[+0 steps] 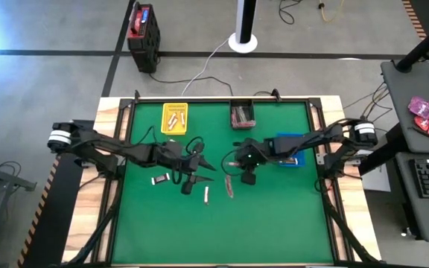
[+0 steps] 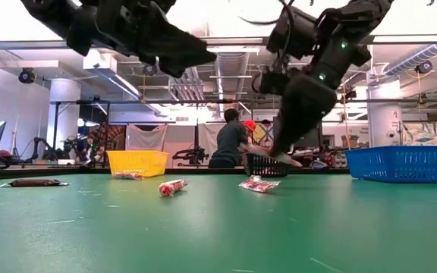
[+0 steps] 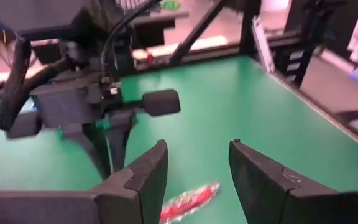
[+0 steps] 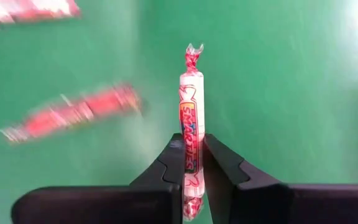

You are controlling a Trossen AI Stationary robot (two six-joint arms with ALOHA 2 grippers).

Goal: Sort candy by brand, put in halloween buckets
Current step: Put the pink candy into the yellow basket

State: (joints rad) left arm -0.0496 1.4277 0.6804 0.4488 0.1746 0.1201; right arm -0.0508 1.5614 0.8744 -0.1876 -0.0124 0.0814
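Note:
My right gripper is shut on a white candy roll with pink twisted ends, above the middle of the green table; it also shows in the high view. My left gripper is open and empty, raised above the table just left of it, over a red-wrapped candy. Loose candies lie flat on the table. The yellow bin, black bin and blue bin stand at the far side. My right gripper pinches the candy roll between its two fingers at the roll's middle and near half. The roll lies along the fingers, its far twisted end sticking out past the fingertips. The fingers slant down from above. The roll is lifted clear of the table.
Two red-wrapped candies lie on the table in front of the held roll. A dark brown bar lies at the left. The blue bin lies partly under my right arm. A black-and-red box stands on the floor beyond the table.

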